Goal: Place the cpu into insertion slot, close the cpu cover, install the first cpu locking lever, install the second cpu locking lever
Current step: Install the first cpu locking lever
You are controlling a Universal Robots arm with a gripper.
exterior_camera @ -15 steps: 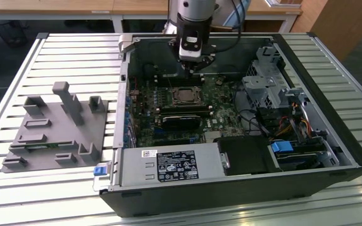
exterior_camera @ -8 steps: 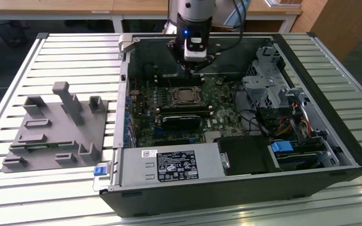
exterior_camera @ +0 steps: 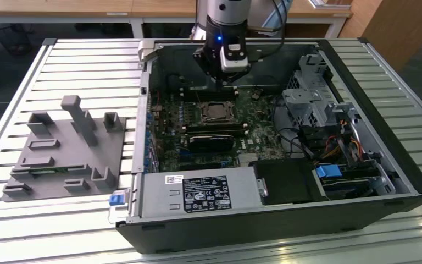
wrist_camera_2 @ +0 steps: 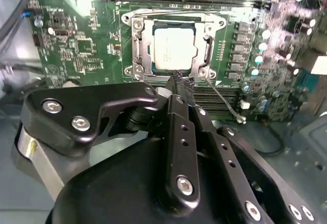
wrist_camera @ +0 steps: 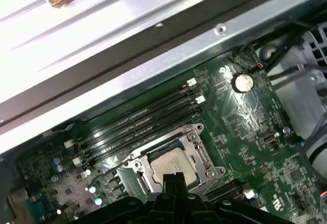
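Note:
The cpu lies in the insertion slot on the green motherboard, its silver top showing through the metal cover frame that lies flat over it. One thin wire locking lever sticks out loose from a socket corner. My gripper is shut with nothing between its black fingers, and its tips hover just off the socket's edge. In the first wrist view the gripper stands at the edge of the cpu. In the exterior view the gripper hangs above and just behind the cpu.
The open computer case holds long black memory slots beside the socket, a black heatsink block, the power supply and drive cages with cables. A grey fixture sits on the slatted table at the exterior view's left.

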